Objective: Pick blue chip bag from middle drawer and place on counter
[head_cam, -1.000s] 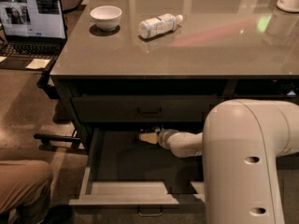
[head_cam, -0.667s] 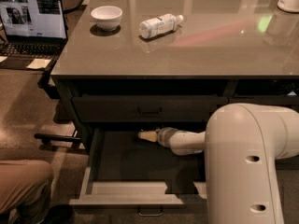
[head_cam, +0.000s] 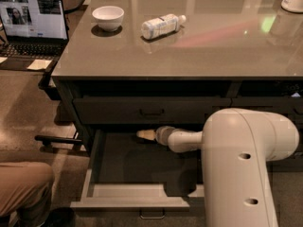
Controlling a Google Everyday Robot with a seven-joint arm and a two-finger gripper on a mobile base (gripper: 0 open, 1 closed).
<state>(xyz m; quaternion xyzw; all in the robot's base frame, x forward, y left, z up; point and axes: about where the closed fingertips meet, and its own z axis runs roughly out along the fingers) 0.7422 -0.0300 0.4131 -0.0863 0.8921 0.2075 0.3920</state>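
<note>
Gripper (head_cam: 145, 135) inside open drawer (head_cam: 132, 191), far side, left of centre, under counter (head_cam: 203, 56) edge; open or closed, can't tell. Bag not discernible. Bottle (head_cam: 162, 25), bowl (head_cam: 108, 17) on counter, left to middle.

Shadowed gripper (head_cam: 145, 135) in drawer (head_cam: 132, 194); counter (head_cam: 213, 51) glare

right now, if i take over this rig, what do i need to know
The gripper is inside the open middle drawer, near its back.
The blue chip bag is not visible; it may be hidden behind the arm or further back.
The counter holds a bowl and a bottle lying down.
Done: drawer open. Left: grasp bag, lift out, place on counter.
</note>
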